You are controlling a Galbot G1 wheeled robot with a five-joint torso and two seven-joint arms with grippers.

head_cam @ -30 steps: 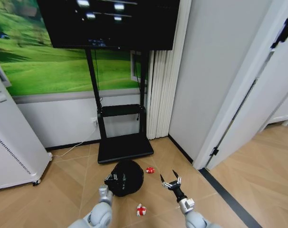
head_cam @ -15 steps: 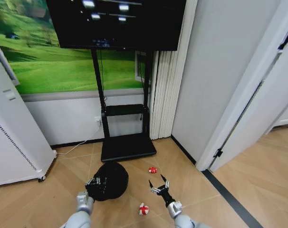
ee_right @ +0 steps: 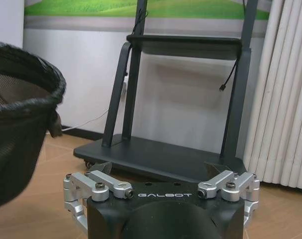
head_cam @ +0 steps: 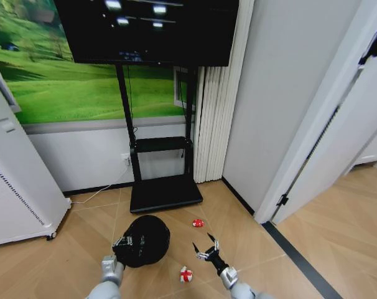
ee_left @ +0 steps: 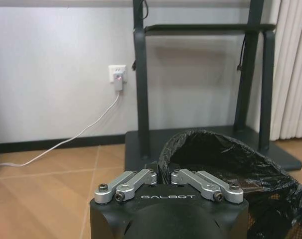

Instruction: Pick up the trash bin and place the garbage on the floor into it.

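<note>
Floor (head_cam: 83, 249) of light wooden planks fills the lower part of the head view, running up to a white wall with a dark skirting strip. Against that wall stands a black screen stand (head_cam: 160, 187) with a flat base and a small shelf, carrying a large dark screen (head_cam: 148, 31), with a green meadow mural (head_cam: 58, 81) behind it. A white cable hangs from a wall socket (ee_left: 118, 75) and trails along the floor. Pale pleated curtains (head_cam: 213, 124) hang beside the stand, a tall white perforated appliance (head_cam: 17, 187) stands at the far left, and an open doorway with a black floor strip lies to the right. The trash bin (head_cam: 145, 240) is a small round black wastebasket lined with a crinkled black bag whose edge folds over the rim; mesh sides show in the right wrist view. The left gripper (head_cam: 122, 243) has its fingers clenched on the near rim of the bin, which sits just beyond and slightly to the right of them, in front of the stand's base. The right gripper (head_cam: 206, 250) hangs low over the floor with its fingers (head_cam: 195, 248) spread wide and released, holding nothing. One red-and-white piece of garbage (head_cam: 198, 223) lies on the floor just beyond the right fingers, near the stand's base. A second red-and-white piece (head_cam: 185, 274) lies on the floor nearer the robot, between the two grippers and just to the left of the right fingers.
</note>
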